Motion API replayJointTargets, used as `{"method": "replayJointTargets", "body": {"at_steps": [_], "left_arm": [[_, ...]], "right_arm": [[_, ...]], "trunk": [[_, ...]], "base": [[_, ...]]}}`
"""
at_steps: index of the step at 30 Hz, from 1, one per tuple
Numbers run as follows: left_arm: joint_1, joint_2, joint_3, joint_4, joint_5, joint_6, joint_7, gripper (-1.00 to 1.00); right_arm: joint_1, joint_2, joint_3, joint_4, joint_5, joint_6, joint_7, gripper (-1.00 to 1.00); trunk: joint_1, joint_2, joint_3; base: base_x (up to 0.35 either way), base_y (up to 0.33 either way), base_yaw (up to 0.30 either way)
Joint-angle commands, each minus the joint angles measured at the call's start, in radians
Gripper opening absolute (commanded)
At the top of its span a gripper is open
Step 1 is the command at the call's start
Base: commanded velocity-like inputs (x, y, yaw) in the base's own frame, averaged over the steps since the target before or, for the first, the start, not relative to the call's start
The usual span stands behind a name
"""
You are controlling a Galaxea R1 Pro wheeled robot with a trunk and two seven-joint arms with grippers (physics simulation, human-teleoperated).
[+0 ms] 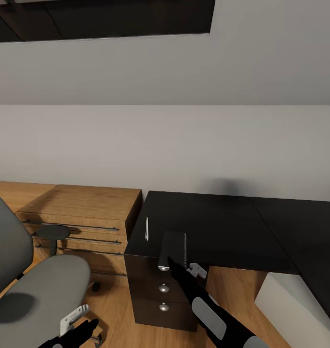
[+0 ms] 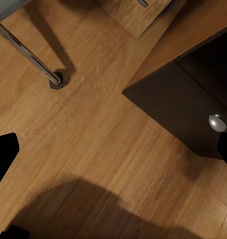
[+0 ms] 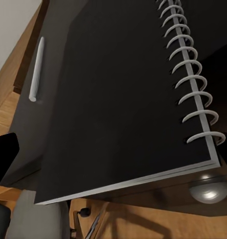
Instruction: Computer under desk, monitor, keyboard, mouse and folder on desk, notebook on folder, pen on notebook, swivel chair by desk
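Reaching for notebook (image 1: pixel 173 249) at desk (image 1: pixel 223 227) edge.
My right gripper (image 1: pixel 177 267) is at its near edge, grip unclear; pen (image 1: pixel 146 228) beside it. Next: clamp, lift.

The black desk (image 1: pixel 218 227) stands at centre-right, three silver-knobbed drawers at its front. A dark spiral-bound notebook (image 1: pixel 173 249) overhangs its 6 o'clock edge; the white pen (image 1: pixel 146 228) lies at the notebook's 10 o'clock. The grey swivel chair (image 1: pixel 34 285) sits at 8 o'clock, the pale computer (image 1: pixel 293 299) at 4 o'clock.
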Motion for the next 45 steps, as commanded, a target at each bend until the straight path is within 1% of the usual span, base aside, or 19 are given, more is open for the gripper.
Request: {"method": "replayJointTargets", "body": {"at_steps": [1,10,12,13,14,22,35,43,45], "left_arm": [[0.0,0.0,0.0,-0.002,0.011,0.004,0.008,1.0],[-0.001,0.0,0.0,-0.002,0.011,0.004,0.008,1.0],[0.0,0.0,0.0,-0.002,0.011,0.004,0.009,1.0],[0.0,0.0,-0.001,-0.002,0.011,0.004,0.009,1.0],[0.0,0.0,-0.001,-0.002,0.011,0.004,0.009,1.0],[-0.001,0.0,-0.002,-0.002,0.011,0.004,0.009,1.0],[-0.001,-0.002,-0.008,0.029,0.007,0.004,0.008,1.0],[-0.001,-0.002,-0.008,0.03,0.005,0.003,0.006,1.0],[-0.001,-0.002,-0.009,0.03,0.005,0.002,0.005,1.0]], "right_arm": [[-0.001,-0.001,0.006,0.0,-0.01,-0.008,-0.002,1.0],[-0.001,-0.001,0.006,-0.003,-0.009,-0.01,-0.001,1.0],[-0.001,-0.001,0.006,-0.004,-0.009,-0.01,0.002,1.0],[-0.001,-0.001,0.006,-0.004,-0.009,-0.01,0.016,1.0],[-0.001,-0.002,0.006,-0.004,-0.01,-0.01,0.022,-1.0],[-0.001,-0.004,0.006,-0.002,-0.01,-0.009,0.056,-1.0],[-0.001,-0.006,0.006,0.0,-0.011,-0.009,0.064,-1.0],[-0.001,-0.006,0.006,-0.001,-0.011,-0.01,0.066,-1.0],[-0.001,-0.007,0.006,-0.003,-0.01,-0.009,0.08,-1.0]], "trunk": [[0.0,-0.001,-0.001],[0.0,-0.001,-0.001],[0.0,-0.001,-0.001],[0.0,-0.001,-0.001],[0.0,-0.001,-0.001],[0.0,-0.001,-0.001],[0.0,-0.001,-0.001],[-0.031,0.055,0.024],[-0.038,0.069,0.03]], "base": [[0.0,0.0,0.0],[0.0,0.0,0.0],[0.0,0.0,0.0],[0.0,0.0,0.0],[0.0,0.0,0.0],[0.0,0.0,0.0],[0.0,0.0,0.0],[0.0,0.0,0.0],[0.0,0.0,0.0]]}}
